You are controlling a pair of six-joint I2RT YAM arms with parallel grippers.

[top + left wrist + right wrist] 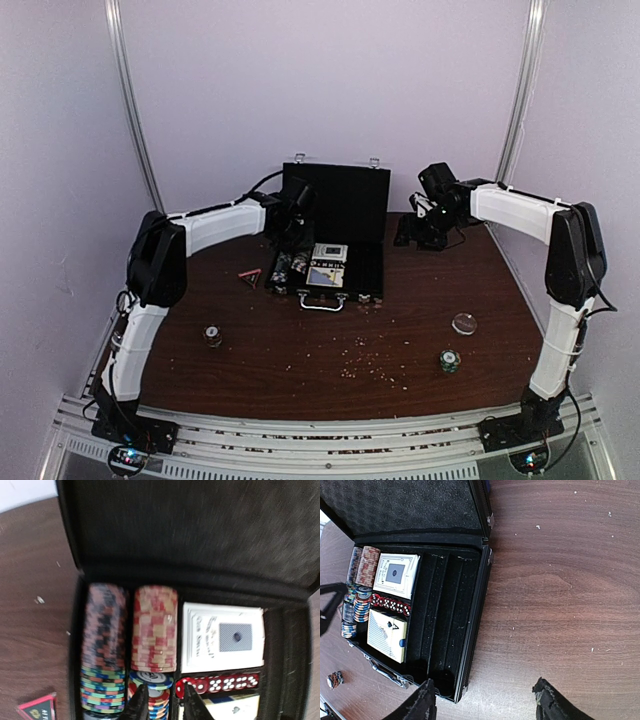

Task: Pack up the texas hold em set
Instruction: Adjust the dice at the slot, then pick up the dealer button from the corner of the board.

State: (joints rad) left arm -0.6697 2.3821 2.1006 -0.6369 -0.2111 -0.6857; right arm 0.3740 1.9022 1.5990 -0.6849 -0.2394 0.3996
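When looking down from the top camera, find the black case (365, 265) lying open at the back middle of the desk (300, 370), lid (345, 195) standing upright toward the wall and silver handle (322, 302) facing the near edge. Inside, at the left end, see two rows of striped chips lying on edge side by side: a dark blue-and-red row (103, 630) and a red-and-cream row (155, 630), with mixed-colour chips (102, 690) closing each row on the handle side. Just right of them, note a card deck (222, 637) toward the lid, a line of small red dice (217, 682) below it, then a second deck (235, 707) showing an ace of spades. Farther right, see black-lined slots (440, 610).

Find the left jaws low over the chips on the handle side, fingers (137, 705) parted by a narrow gap, released, with nothing pinched between. Cannot tell whether the tips touch the chips beneath. Find the right jaws above the desk just beside the right wall of the case, fingers (422, 702) spread wide and gripping nothing.

Out on the desk, well apart from the case, spot a small chip stack (213, 336) at the left front and a greenish chip stack (449, 360) at the right front, with a clear round disc (464, 323) near the latter. Just left of the case, note a red-edged triangular tag (249, 275) lying flat. Across the middle and front, see pale crumbs (370, 365) scattered.
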